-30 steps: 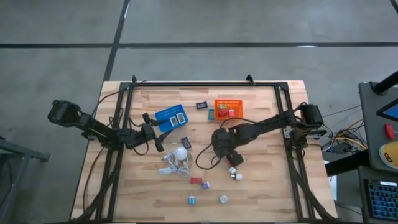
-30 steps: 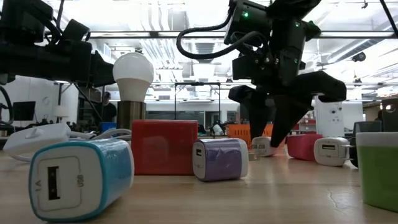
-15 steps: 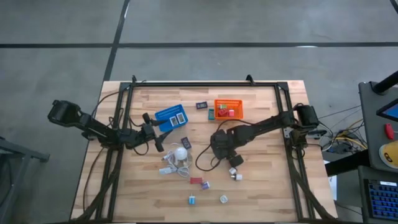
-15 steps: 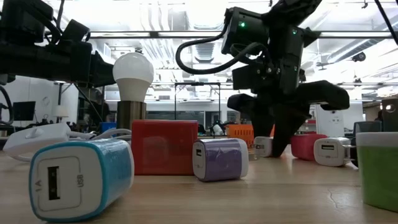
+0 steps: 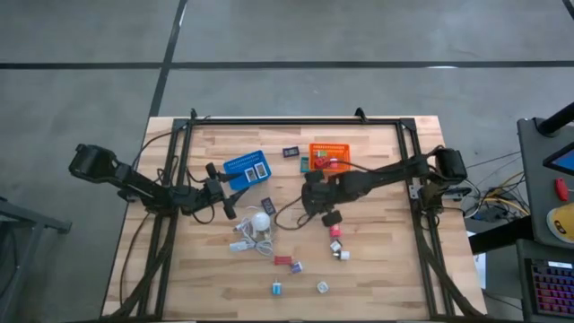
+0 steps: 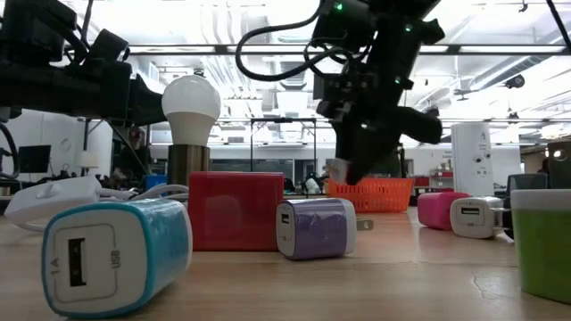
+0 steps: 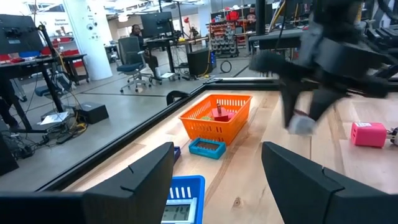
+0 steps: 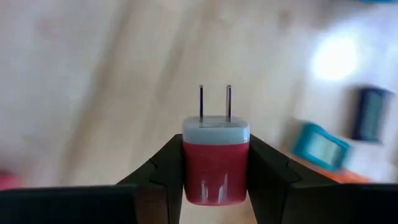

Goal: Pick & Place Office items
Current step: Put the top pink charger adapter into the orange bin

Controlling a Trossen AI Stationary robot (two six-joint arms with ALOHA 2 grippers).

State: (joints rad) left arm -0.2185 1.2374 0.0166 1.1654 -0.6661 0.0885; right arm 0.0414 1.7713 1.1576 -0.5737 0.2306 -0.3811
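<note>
My right gripper is clamped on a red charger plug, pale cap and two metal prongs pointing away from the wrist. It's pinched between both fingers, clear of the wood. In the high view the right gripper sits near frame center, just below-left of the orange basket. In the low view it hangs upper center with the orange basket behind it.

My left gripper has its jaws apart, nothing between them. In the high view it's at left-center, just below the blue basket, parked.

Remaining office items, high view:
- pink plug and white plug, below-right of center
- red block with a purple plug just beside it, lower center
- teal plug and a pale plug near the bottom edge of the table
- dark flat piece just right of my left gripper, another dark flat piece between the two baskets at upper center
- teal flat piece touching the orange basket's left side

Orange basket already holds a red item; the blue basket holds flat labelled pieces.

White bulb with its cord lies just left of center, not a task item.

Low view foreground: teal plug lower left, red block, purple plug, pink plug at right.
</note>
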